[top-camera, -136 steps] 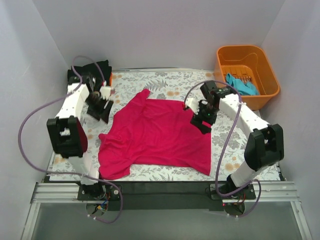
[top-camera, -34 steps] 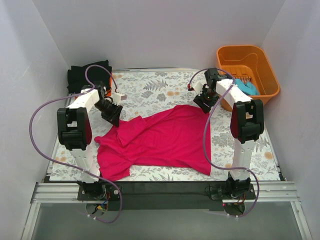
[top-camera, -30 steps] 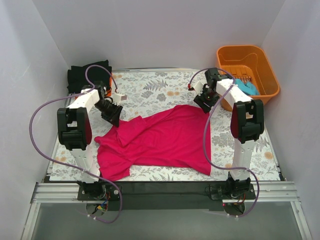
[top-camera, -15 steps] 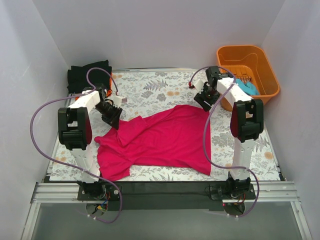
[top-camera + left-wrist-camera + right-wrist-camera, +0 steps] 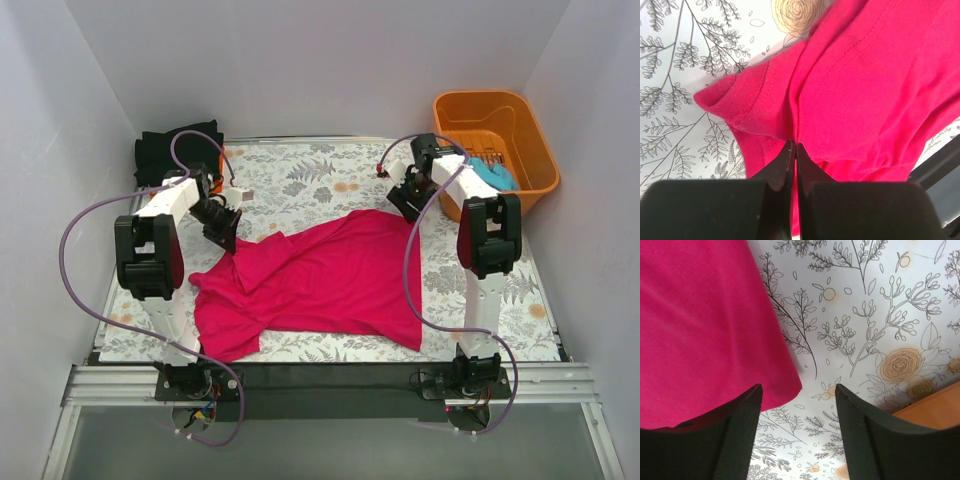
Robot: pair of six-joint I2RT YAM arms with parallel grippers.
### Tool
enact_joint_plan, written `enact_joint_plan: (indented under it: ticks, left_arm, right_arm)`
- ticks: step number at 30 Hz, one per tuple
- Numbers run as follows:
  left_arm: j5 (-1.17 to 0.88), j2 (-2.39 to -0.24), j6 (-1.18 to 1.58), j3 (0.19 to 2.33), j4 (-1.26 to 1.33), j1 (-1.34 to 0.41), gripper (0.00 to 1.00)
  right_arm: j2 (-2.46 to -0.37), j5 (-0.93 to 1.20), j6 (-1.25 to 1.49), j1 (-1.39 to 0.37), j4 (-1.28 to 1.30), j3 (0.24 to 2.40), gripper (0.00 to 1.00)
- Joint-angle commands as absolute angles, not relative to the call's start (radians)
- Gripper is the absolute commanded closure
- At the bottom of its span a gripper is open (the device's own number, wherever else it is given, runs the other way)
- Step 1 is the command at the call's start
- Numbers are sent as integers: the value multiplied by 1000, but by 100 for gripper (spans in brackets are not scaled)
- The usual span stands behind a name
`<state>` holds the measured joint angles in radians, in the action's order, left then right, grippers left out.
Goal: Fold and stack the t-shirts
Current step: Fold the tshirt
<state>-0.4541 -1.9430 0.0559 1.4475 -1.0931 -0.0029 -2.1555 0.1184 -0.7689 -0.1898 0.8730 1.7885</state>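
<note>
Cloth fills most of my view: the magenta t-shirt (image 5: 320,280) lies at the middle of the desk (image 5: 300,180), a soft, matte knit. It is spread wide but rumpled, with loose folds bunching toward its 9 o'clock side. My left end effector (image 5: 794,146) sits at the shirt's 10 o'clock corner, its two black tapered fingers pressed together on a raised crease of that fabric. Just beside them, at 10 o'clock in the wrist view, is a ribbed band with stitched seams. My right end effector (image 5: 797,390) is at the shirt's 1 o'clock corner with its broad black fingers spread apart and that corner still loose between them. Below it the straight, smooth edge of the magenta cloth meets the desk's printed cover, white with fine black leaf sprigs and pale orange blossoms. At 2 o'clock on the desk stands a rigid orange plastic basket (image 5: 520,130) with rounded corners, and a crumpled teal t-shirt (image 5: 492,172) lies inside it. At 10 o'clock a black t-shirt (image 5: 180,145) rests against the back wall as a folded, dull dark heap.
</note>
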Motion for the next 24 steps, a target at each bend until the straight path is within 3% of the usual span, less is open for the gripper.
enact_joint_plan:
  ticks: [1, 4, 13, 14, 15, 18, 24]
  left_arm:
    - [-489, -1894, 71, 1502, -1109, -2, 100]
    - [-503, -1893, 80, 1516, -1117, -2, 100]
    - [-511, -1882, 92, 1534, -1118, -2, 100]
    - [-508, -1881, 92, 1534, -1118, -2, 100]
    - [-509, -1881, 92, 1534, -1118, -2, 100]
    - [-511, -1871, 95, 1529, -1121, -2, 100]
    - [-523, -1868, 109, 1536, -1118, -2, 100]
  right_arm:
    - [-2171, 185, -784, -183, 899, 1789, 47]
    - [-2172, 210, -787, -183, 907, 1770, 60]
    - [-2203, 202, -785, -170, 923, 1776, 57]
    - [-2213, 206, -782, -166, 926, 1782, 61]
    - [-2217, 210, -782, -167, 934, 1796, 76]
    - [-2186, 233, -782, -166, 951, 1805, 98]
    - [-1998, 321, -798, -199, 983, 1760, 99]
